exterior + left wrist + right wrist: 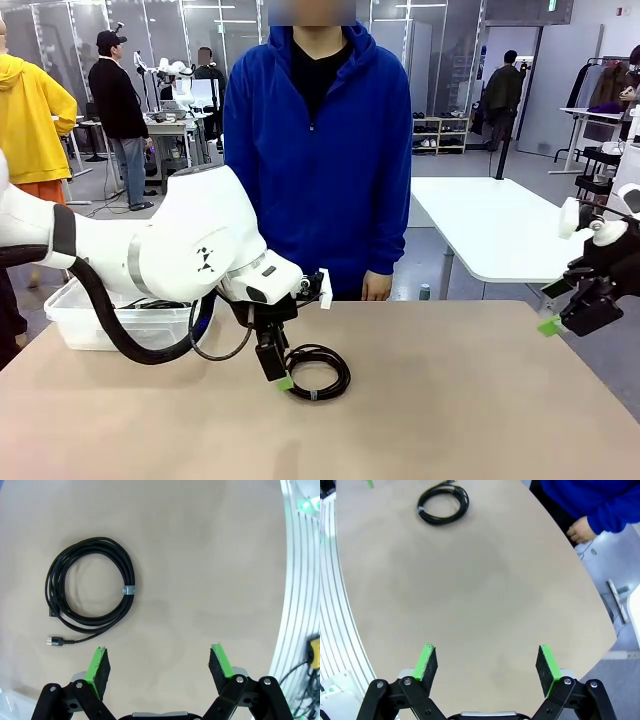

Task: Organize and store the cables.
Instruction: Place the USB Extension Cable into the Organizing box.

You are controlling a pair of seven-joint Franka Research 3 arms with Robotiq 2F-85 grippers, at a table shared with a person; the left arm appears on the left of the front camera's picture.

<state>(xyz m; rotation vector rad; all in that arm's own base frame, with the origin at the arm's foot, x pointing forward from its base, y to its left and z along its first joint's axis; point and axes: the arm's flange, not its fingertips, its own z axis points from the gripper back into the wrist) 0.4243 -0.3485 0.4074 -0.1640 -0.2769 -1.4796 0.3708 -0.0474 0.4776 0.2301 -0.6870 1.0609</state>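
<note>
One coiled black cable point(318, 372) lies on the tan table, bound by a small grey tie, its plug end point(51, 641) trailing out of the coil point(90, 585). My left gripper point(283, 380) points down at the table just left of the coil, open, with nothing between its green pads point(100, 666). In the left wrist view the gripper point(160, 665) stands beside the cable, apart from it. My right gripper point(560, 322) hovers open at the table's right edge, far from the coil point(442, 502); the space in the gripper point(487, 665) holds nothing.
A clear plastic bin point(80, 322) stands at the table's far left behind my left arm, with dark cords showing over its rim. A person in a blue hoodie point(318, 150) stands at the far edge, one hand point(580, 530) near the table. Bare tabletop point(450, 400) spreads across the middle and right.
</note>
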